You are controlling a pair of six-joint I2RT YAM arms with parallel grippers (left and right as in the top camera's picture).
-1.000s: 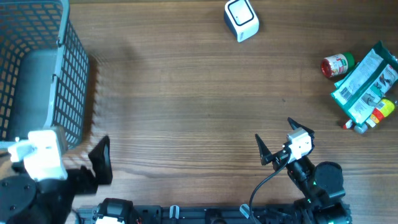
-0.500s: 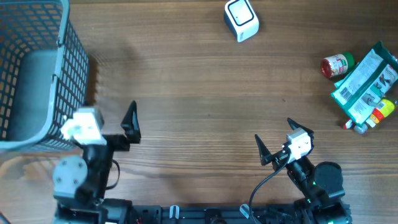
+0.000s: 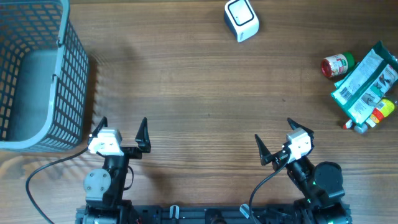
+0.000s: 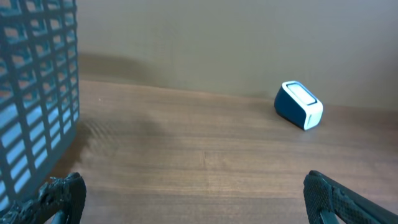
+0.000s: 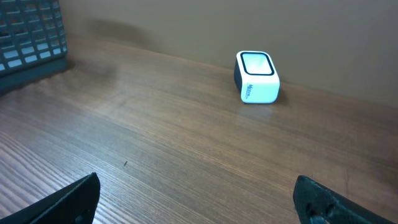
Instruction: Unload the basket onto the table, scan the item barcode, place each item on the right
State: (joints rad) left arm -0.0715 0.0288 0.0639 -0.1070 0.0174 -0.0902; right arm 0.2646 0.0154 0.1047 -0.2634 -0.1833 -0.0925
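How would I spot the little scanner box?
Find the wooden table, then its far edge, at the top of the overhead view, between the grey basket and the pile of groceries. The scanner stands alone there: a small rounded white box with a dark side and a window on top.

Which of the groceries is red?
The small jar with a green cap, left of the pile. The flat packet is green; the bottle under it is mostly yellow.
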